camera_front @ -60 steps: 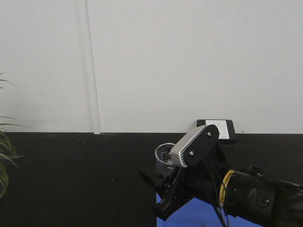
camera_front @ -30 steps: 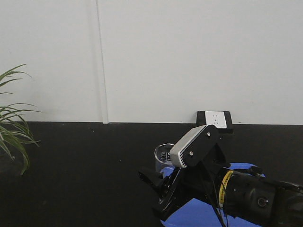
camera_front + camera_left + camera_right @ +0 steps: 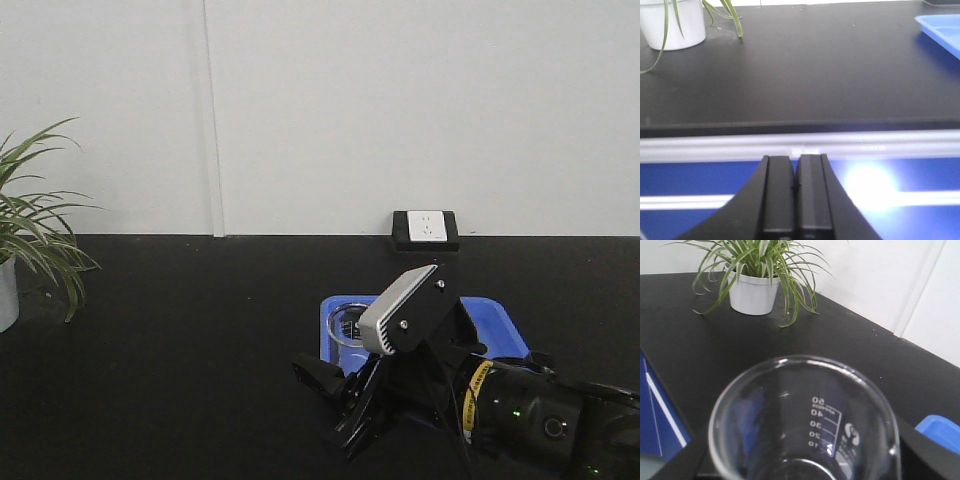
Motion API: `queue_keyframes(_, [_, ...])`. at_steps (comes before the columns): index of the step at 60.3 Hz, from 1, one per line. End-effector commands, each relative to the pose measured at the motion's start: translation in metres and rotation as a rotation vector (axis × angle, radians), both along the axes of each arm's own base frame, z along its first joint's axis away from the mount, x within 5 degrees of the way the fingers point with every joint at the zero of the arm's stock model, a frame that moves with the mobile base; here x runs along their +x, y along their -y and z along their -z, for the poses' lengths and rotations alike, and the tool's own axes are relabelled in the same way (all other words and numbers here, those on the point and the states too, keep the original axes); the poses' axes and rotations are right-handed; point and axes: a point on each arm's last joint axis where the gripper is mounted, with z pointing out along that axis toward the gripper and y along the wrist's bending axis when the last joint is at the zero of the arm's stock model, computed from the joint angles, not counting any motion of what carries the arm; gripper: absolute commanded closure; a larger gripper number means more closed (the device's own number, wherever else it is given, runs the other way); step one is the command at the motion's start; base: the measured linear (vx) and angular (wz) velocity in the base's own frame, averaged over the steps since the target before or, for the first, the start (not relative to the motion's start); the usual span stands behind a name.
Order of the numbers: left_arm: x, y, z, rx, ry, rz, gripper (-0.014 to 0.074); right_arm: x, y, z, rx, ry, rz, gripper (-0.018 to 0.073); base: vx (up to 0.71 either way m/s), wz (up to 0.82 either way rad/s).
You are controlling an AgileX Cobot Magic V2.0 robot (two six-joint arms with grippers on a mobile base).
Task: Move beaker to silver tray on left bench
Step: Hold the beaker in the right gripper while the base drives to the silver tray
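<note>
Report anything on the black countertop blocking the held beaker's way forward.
Nothing visible does: the countertop ahead of the beaker is bare. The potted plant stands far left, the blue tray right.

Matte black bench (image 3: 180,360), a potted plant (image 3: 752,290) toward its left, a blue tray (image 3: 505,322) further right.

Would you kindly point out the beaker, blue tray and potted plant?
beaker (image 3: 827,425): right wrist view, its printed scale.
blue tray (image 3: 497,318): front view, bare right part.
potted plant (image 3: 752,295): right wrist view, white pot.
</note>
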Motion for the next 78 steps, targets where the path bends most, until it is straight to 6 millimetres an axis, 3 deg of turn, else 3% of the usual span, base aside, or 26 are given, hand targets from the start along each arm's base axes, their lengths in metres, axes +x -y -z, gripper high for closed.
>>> queue_keyframes(1, [0.0018,0.0001,-0.0011,-0.008,0.067,0.0,0.0595,-0.0056,-0.0005,-0.0257,0.078,0.07,-0.029,0.0573,-0.3,-0.07])
queue_keyframes(78, [0.0018,0.0001,-0.0011,-0.008,0.067,0.0,0.0595,-0.0056,-0.0005,-0.0257,0.078,0.07,-0.029,0.0573,-0.31,0.03])
